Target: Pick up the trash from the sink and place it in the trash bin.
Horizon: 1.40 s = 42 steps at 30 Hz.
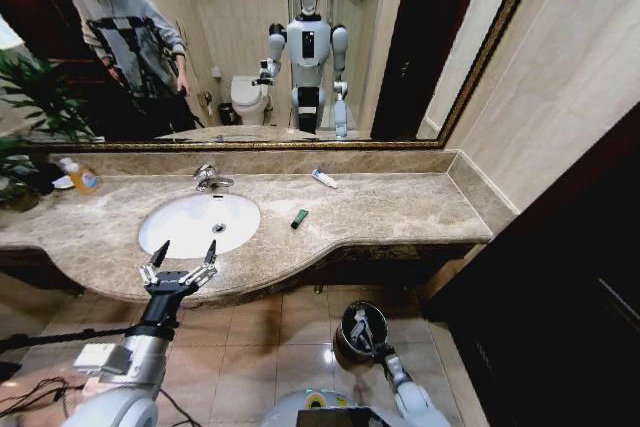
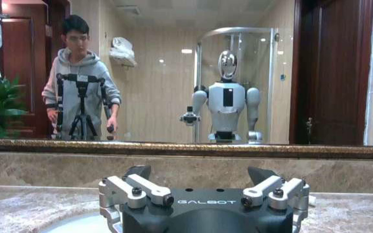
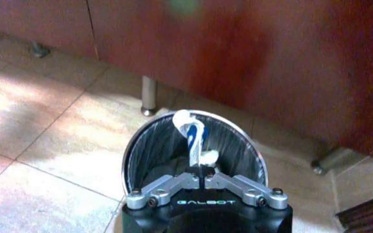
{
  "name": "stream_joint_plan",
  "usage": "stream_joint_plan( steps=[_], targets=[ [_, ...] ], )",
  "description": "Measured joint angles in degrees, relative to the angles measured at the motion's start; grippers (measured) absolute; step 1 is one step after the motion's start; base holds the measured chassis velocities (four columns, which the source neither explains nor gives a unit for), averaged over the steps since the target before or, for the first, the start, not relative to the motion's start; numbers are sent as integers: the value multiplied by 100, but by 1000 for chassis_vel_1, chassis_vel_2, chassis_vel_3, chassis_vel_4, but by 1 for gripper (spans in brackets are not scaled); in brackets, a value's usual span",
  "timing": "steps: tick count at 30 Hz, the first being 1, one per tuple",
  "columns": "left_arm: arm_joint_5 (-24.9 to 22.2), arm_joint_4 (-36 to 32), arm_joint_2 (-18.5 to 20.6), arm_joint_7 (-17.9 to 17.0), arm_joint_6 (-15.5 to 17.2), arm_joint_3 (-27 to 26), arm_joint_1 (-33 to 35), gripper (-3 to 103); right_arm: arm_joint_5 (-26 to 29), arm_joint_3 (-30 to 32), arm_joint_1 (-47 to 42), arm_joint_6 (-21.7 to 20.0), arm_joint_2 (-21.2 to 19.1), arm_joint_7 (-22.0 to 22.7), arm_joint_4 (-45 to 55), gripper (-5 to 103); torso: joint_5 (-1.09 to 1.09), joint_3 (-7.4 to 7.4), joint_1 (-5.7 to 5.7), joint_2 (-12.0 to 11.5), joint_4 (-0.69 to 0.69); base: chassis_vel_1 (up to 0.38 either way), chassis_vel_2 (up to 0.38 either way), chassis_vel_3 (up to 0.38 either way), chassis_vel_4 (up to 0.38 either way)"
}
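Note:
The white oval sink (image 1: 190, 229) sits in the beige marble counter, and I see no trash inside it. A white tube (image 1: 324, 179) lies near the mirror, and a dark green tube (image 1: 299, 218) lies right of the basin. My left gripper (image 1: 185, 253) (image 2: 199, 173) hovers open at the counter's front edge, just before the sink (image 2: 76, 224). Low on the floor, my right gripper (image 1: 364, 333) (image 3: 203, 173) is shut on a crumpled white wrapper with blue marks (image 3: 192, 132), held over the mouth of the black trash bin (image 1: 343, 340) (image 3: 136, 145).
A chrome faucet (image 1: 210, 179) stands behind the basin. A pump bottle of orange liquid (image 1: 80, 178) and a plant (image 1: 25, 107) are at the counter's left end. Dark wooden panels (image 1: 560, 287) close in on the right. The bin stands on tiled floor by the cabinet's metal legs (image 3: 148, 94).

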Motion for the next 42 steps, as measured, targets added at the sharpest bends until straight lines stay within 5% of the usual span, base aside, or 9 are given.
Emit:
stream_joint_plan(
  steps=[12,16,26,34,42],
  targets=[
    [0,0,0,0,0,0,0,100,115,3,570,-153,18,26,-737,-1,-1,0,0,0,-1,0,0,0,0],
    [0,0,0,0,0,0,0,100,194,3,575,-173,-16,118,-728,20,-1,0,0,0,-1,0,0,0,0],
    [0,0,0,0,0,0,0,100,250,23,478,-139,-25,172,-646,47,0,-1,-1,0,-1,0,0,0,0],
    [0,0,0,0,0,0,0,100,252,46,277,-63,-3,254,-513,85,0,-1,-1,0,-1,0,0,0,0],
    [0,0,0,0,0,0,0,100,556,11,-85,144,-38,126,144,100,1,-1,-1,0,0,0,0,0,0]
  ],
)
